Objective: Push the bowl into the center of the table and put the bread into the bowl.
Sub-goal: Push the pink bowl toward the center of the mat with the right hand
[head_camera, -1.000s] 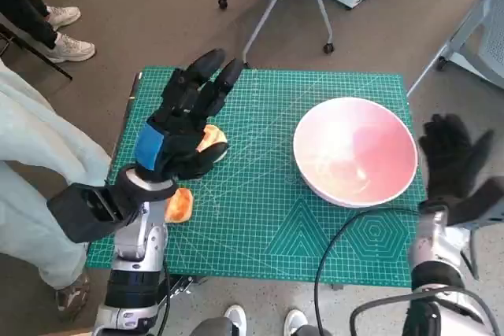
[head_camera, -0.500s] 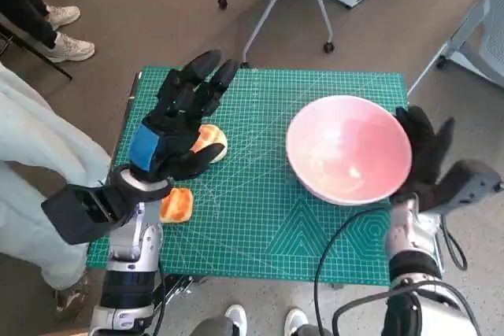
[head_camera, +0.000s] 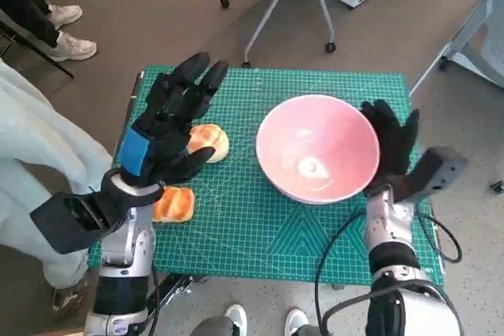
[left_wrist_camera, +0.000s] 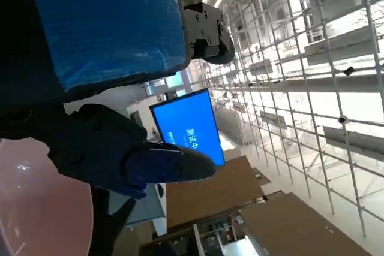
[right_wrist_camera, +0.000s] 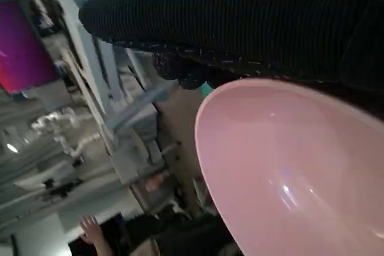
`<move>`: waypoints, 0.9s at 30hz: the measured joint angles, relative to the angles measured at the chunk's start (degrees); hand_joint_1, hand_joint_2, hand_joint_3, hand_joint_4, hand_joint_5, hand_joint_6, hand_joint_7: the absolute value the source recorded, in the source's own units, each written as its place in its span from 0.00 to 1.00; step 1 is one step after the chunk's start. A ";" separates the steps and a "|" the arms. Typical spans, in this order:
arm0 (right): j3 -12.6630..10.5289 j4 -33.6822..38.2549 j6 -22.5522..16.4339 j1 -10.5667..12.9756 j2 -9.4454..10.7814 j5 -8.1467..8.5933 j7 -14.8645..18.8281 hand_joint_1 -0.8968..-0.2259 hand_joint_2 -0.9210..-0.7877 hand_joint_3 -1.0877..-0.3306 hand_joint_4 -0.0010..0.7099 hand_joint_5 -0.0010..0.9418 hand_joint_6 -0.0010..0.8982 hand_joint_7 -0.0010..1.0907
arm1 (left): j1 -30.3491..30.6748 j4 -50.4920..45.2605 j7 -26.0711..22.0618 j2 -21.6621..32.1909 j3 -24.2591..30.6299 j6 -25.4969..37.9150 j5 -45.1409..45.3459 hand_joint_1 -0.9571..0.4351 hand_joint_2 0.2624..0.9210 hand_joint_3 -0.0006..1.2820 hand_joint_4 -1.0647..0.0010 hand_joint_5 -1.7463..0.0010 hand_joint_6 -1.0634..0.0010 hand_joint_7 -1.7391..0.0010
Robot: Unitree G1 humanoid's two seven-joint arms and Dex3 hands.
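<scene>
Now the green cutting mat point(head_camera: 268, 234) covers the small table, and on it the pink bowl point(head_camera: 315, 147) sits much nearer the middle than a second ago, when it lay toward the mat's right edge. The right hand point(head_camera: 391, 145), flat and with its fingers spread, presses against the bowl's right wall and holds nothing; over the last second it has travelled leftward with the bowl ahead of it. By my judgement the push is nearly done (the bowl still looks slightly right of centre), so the bread step is close. The bowl stands upright, mouth up, round with no long axis to speak of.

The left hand point(head_camera: 169, 127) hovers over the mat's left part, fingers splayed and gripping nothing, about where it was before. Partly under it lies one bread roll point(head_camera: 211, 142), rounded, its longer side running roughly across the mat. A second bread piece point(head_camera: 173, 204) lies nearer the robot, close to the mat's left front corner, also lying crosswise. Neither touches the bowl; both are well apart from it.
</scene>
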 measured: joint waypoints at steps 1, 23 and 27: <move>0.06 0.02 0.10 -0.10 0.12 -0.08 0.02 0.50 0.00 0.23 0.15 0.01 0.23 0.17 | 0.17 -0.14 0.09 0.03 0.03 0.00 0.00 0.31 1.00 0.25 0.84 1.00 1.00 0.73; -0.05 0.10 1.66 -2.65 3.46 -1.16 1.87 0.48 0.00 0.24 0.15 0.01 0.23 0.14 | 2.08 -1.69 2.16 0.00 0.09 -0.04 0.68 0.31 1.00 0.26 0.84 1.00 1.00 0.73; -0.02 0.10 1.83 -3.12 3.34 -1.44 2.31 0.49 0.00 0.23 0.15 0.01 0.23 0.14 | 2.11 -2.14 2.51 -0.08 -0.07 -0.04 0.85 0.32 1.00 0.26 0.84 1.00 1.00 0.73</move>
